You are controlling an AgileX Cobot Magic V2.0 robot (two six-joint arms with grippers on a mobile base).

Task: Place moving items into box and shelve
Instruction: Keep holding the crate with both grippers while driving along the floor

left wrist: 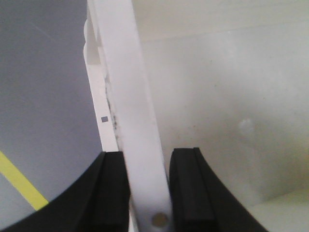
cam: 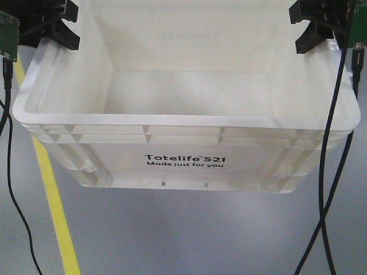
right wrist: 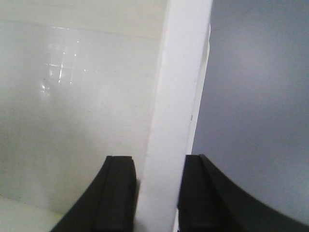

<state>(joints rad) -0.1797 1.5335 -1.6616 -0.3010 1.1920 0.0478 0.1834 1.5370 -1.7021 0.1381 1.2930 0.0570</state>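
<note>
The box [cam: 183, 123], a large white tote printed "Totelife 521", hangs above the grey floor and fills the front view. My left gripper [cam: 57, 31] is shut on its left side rim [left wrist: 128, 87]; in the left wrist view the black pads of that gripper [left wrist: 148, 193] press both faces of the white wall. At the other end, my right gripper [cam: 318, 26] is shut on the right side rim [right wrist: 181, 72], and the wrist view shows that gripper [right wrist: 158, 193] straddling the wall. The part of the box's inside that shows is bare white. The moving items are out of view.
Grey floor lies under the box, crossed by a yellow line [cam: 54, 206] at the left. Black cables [cam: 332, 172] hang down on the right side, and another cable [cam: 14, 200] hangs on the left.
</note>
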